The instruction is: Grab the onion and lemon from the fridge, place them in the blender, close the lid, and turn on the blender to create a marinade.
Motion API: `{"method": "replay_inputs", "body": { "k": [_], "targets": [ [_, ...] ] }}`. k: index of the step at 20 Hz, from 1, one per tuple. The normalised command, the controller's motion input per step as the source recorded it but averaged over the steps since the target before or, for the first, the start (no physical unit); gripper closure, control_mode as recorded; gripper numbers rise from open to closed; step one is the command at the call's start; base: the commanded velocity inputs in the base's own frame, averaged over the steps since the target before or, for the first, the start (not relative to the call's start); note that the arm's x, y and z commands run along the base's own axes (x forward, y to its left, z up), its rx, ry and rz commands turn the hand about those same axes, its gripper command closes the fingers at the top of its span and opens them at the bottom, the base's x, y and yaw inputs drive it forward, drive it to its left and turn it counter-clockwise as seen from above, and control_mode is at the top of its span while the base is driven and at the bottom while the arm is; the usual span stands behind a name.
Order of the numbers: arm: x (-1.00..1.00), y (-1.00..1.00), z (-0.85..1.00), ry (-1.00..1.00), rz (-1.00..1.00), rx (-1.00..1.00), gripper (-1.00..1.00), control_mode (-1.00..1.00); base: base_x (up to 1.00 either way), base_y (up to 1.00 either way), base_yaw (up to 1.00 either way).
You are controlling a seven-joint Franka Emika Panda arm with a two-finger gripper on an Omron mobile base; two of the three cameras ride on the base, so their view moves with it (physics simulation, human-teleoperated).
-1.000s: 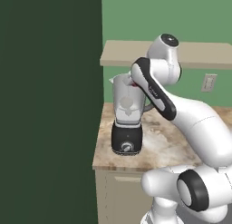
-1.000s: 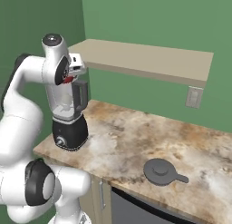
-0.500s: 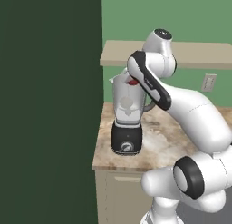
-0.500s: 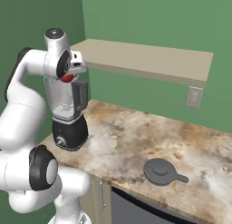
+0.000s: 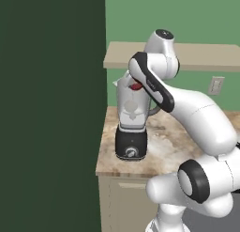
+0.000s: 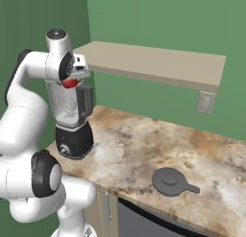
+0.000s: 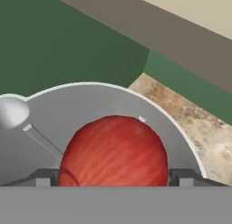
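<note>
Green walls backed a speckled counter [image 6: 144,149], and on it stood the blender [image 5: 131,118], the landmark for everything else. Right over its open mouth hung the gripper [image 7: 115,175], jaws spread wide on either side of the onion [image 7: 113,150], which sat between them at the jug's rim, probably just let go so it would drop inside. Well apart from the blender, along the counter, lay the lid [image 6: 169,181], left off so the jug could be filled
</note>
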Motion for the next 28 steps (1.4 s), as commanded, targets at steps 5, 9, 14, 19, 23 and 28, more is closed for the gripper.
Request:
{"method": "replay_inputs", "body": {
  "k": [5,9,14,19,23,28],
  "targets": [
    [0.00,-0.12,0.00,-0.01,-0.05,0.00,-1.00,-1.00,0.00,0.00,0.00],
    [-0.12,-0.08,0.02,-0.04,-0.04,0.00,-1.00,-1.00,0.00,0.00,0.00],
    [-0.24,-0.32,0.09,-0.04,-0.02,0.00,-1.00,-1.00,0.00,0.00,0.00],
    [-0.43,-0.58,0.14,-0.07,0.00,0.00,-1.00,-1.00,0.00,0.00,0.00],
    [-0.71,-0.78,0.06,-0.07,0.00,0.00,-1.00,-1.00,0.00,0.00,0.00],
    [-0.94,-0.84,0.00,-0.03,0.06,-0.01,-1.00,-1.00,0.00,0.00,0.00]
  ]
}}
